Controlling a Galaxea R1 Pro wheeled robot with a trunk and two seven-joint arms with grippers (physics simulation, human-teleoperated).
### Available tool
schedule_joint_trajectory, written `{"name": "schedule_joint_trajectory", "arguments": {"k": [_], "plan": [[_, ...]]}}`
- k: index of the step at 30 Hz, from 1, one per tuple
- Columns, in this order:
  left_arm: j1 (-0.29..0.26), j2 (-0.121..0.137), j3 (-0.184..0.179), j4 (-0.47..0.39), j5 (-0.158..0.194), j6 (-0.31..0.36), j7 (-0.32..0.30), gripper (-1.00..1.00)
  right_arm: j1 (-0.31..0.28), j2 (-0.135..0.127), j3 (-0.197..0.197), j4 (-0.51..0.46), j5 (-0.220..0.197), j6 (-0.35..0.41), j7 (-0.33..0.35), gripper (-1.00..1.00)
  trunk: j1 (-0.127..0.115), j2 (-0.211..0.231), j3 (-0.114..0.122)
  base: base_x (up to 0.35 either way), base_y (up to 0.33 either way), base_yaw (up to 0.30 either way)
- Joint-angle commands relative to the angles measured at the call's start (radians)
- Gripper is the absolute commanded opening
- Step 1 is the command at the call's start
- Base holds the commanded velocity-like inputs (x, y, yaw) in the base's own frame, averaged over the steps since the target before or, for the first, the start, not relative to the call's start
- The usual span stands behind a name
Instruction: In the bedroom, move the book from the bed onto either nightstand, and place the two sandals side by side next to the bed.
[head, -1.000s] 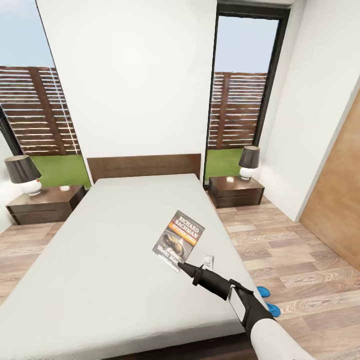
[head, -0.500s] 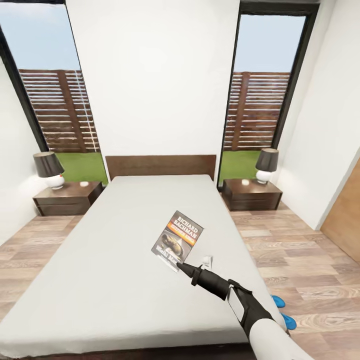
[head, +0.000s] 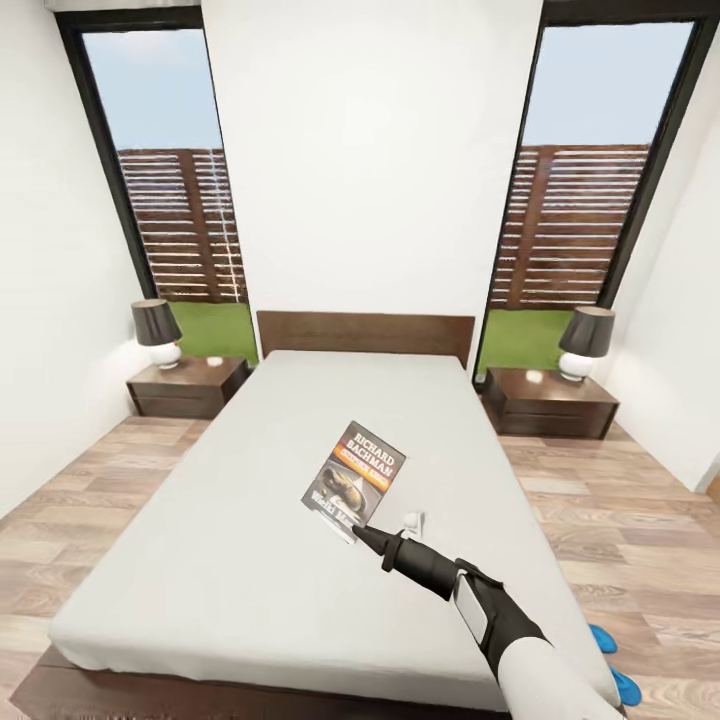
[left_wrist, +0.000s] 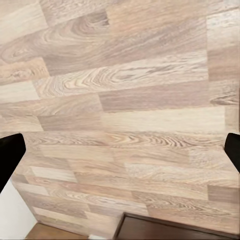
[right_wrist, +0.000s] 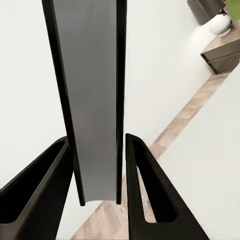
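From the head camera I see my right gripper (head: 362, 533) pinching the lower corner of the book (head: 355, 481), which is lifted above the pale mattress of the bed (head: 200, 560), with a nightstand (head: 190, 385) on each side of the headboard and two blue sandals (head: 612, 662) on the floor by the bed's right side. My right wrist camera adds the book (right_wrist: 95, 100) edge-on, both fingers (right_wrist: 145, 195) closed against it. My left wrist camera looks at the plank floor (left_wrist: 120, 100), its finger tips at opposite edges, spread wide with nothing between them.
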Motion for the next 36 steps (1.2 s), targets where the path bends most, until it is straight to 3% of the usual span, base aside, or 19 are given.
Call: {"name": "schedule_joint_trajectory", "arguments": {"k": [1, 23, 36], "plan": [[0.0, 0.0, -0.007, 0.001, 0.0, -0.003, 0.005, 1.0, -0.001, 0.001, -0.006, 0.0, -0.001, 0.005, 0.005, -1.0, 0.001, -0.002, -0.001, 0.0, 0.0, 0.272], [0.0, -0.006, -0.008, 0.001, 0.0, -0.003, 0.005, 1.0, -0.001, 0.001, -0.006, 0.0, 0.001, 0.002, 0.005, -1.0, 0.001, -0.002, 0.021, 0.0, 0.0, 0.233], [0.0, -0.006, -0.009, -0.001, 0.0, -0.003, 0.005, 1.0, -0.001, 0.001, -0.005, 0.0, 0.001, 0.002, 0.007, -1.0, 0.001, -0.002, 0.025, 0.0, 0.0, 0.059]]}}
